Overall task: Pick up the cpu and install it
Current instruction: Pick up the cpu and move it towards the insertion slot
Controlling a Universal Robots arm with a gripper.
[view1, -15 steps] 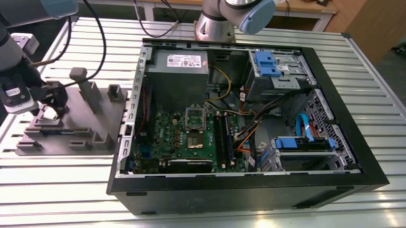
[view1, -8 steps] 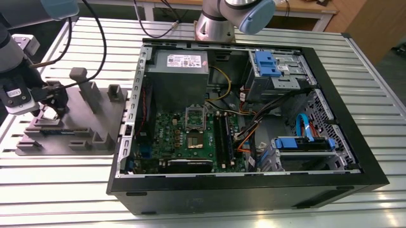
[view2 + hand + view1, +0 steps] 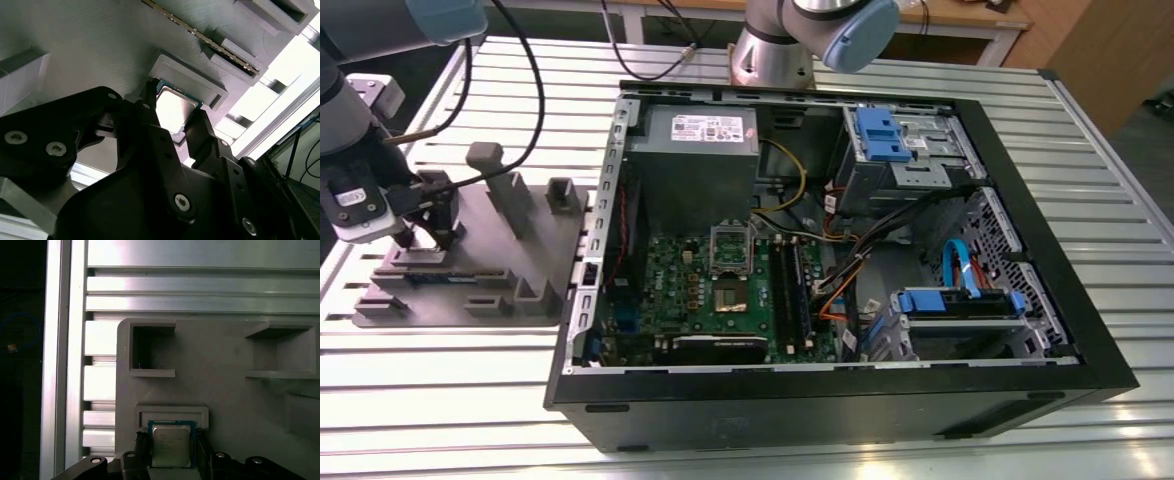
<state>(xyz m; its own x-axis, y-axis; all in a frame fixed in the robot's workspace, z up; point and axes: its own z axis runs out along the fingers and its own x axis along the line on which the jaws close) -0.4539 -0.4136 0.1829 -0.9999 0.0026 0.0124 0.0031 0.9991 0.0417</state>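
The cpu [image 3: 171,444], a small square chip with a silvery top, lies in a shallow recess of the grey holder plate [image 3: 225,395]. In both wrist views my gripper [image 3: 172,452] straddles it, the black fingers [image 3: 202,450] against two opposite edges. The second wrist view shows the cpu [image 3: 172,107] still seated in its pocket between the fingertips [image 3: 150,100] of my gripper [image 3: 174,114]. In the exterior view my gripper [image 3: 424,238] reaches down onto the holder plate [image 3: 467,270] at that view's left, beside the open computer case with its green motherboard [image 3: 707,290].
The black case [image 3: 854,400] holds a grey power supply [image 3: 694,150], blue drive bays [image 3: 894,140] and loose cables. Upright posts [image 3: 494,170] rise from the holder plate. A second arm's base [image 3: 781,50] stands behind the case. The table is slatted aluminium [image 3: 440,400].
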